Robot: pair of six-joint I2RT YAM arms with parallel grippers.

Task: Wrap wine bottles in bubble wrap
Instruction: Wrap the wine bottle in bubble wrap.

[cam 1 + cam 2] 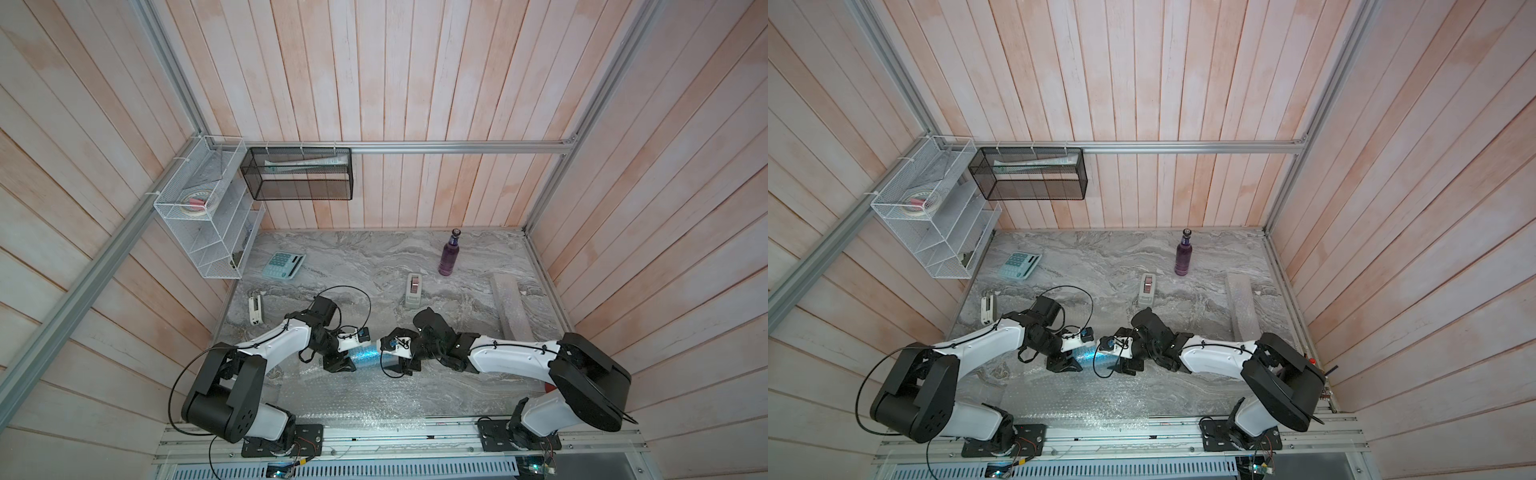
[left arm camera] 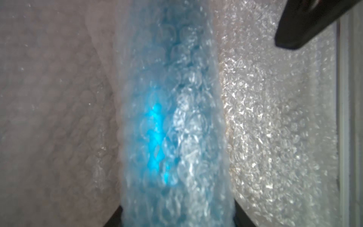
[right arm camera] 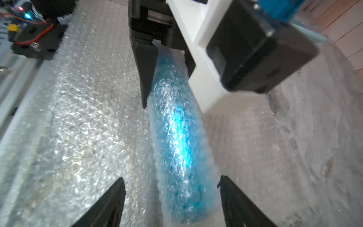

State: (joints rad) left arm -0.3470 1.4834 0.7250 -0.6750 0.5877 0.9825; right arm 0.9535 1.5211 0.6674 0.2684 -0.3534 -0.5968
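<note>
Wine bottle, the blue one [image 3: 176,141], is lying on its side inside a turn of bubble wrap [image 3: 78,118], on the near half of the table [image 1: 374,257]. Left gripper [image 2: 176,220] is clasping one end of the wrapped roll, fingers pressing both flanks. Right gripper [image 3: 171,177] is straddling the other end with jaws spread, neither finger clearly pressing. The bottle's long axis is running from one gripper to the other, so both are equally near, and the loose sheet is spreading toward the robot. Left arm [image 1: 274,340] and right arm [image 1: 507,353] are reaching inward, forearms low, wrists facing each other.
</note>
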